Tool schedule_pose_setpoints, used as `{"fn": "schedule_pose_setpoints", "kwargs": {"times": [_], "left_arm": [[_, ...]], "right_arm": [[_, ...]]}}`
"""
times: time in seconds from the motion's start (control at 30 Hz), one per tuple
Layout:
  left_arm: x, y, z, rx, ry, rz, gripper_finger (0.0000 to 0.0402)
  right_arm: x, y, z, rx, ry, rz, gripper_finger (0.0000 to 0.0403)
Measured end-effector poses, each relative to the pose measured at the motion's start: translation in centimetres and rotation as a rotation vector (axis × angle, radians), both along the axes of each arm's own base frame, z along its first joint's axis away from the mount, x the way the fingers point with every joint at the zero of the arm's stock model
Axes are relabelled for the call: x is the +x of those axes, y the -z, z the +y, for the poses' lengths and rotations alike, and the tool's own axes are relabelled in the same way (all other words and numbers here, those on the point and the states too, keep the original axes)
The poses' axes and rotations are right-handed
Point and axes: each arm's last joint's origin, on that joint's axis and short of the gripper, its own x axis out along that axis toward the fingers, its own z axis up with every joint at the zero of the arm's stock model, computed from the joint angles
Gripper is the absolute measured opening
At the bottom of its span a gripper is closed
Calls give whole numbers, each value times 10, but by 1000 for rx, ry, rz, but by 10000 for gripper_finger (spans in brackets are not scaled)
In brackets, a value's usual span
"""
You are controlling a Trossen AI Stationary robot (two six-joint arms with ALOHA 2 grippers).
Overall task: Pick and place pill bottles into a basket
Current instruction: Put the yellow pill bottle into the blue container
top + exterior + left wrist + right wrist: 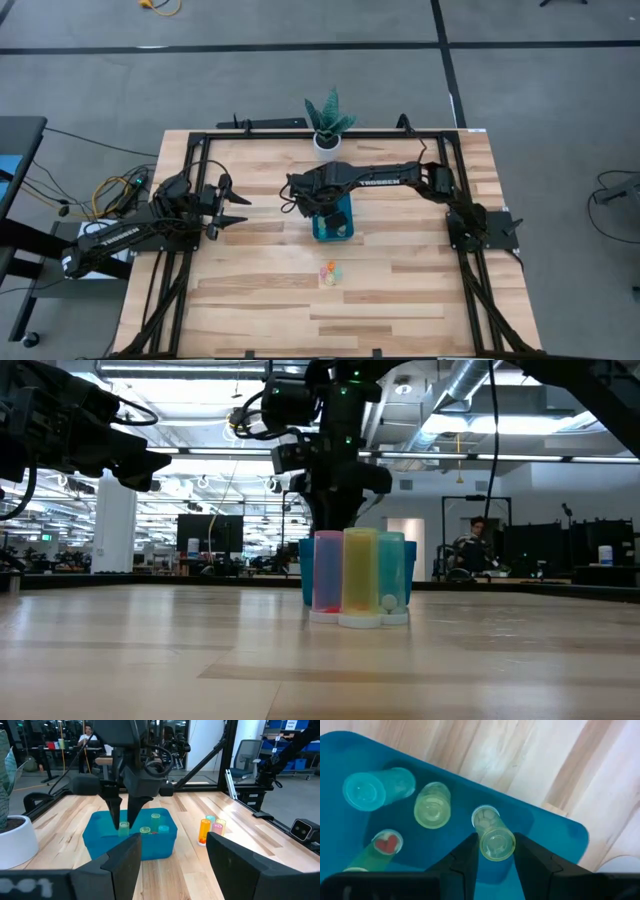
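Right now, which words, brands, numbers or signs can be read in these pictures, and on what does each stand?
"TROSSEN": white letters on the right arm, high view.
White lettering on the left arm: also "TROSSEN", high view.
Red heart: on one green pill bottle in the basket.
The yellow-green pill bottle in the right gripper shows no label.

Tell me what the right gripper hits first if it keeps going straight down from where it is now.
The right gripper points down into the basket, shut on a yellow-green bottle. That bottle would likely touch the basket floor first; the other bottles stand off to the side. Remaining depth is unclear.
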Motion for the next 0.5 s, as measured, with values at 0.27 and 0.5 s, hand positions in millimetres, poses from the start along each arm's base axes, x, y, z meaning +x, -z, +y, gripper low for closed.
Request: {"fn": "schedule_pose_setpoints", "kwargs": {"times": [0.27,0.5], "left_arm": [[0,0,0,0,0,0,213],[0,0,0,0,0,0,213]], "right_arm": [[2,6,6,5,-10,15,109],[3,6,6,14,8,2,109]]}}
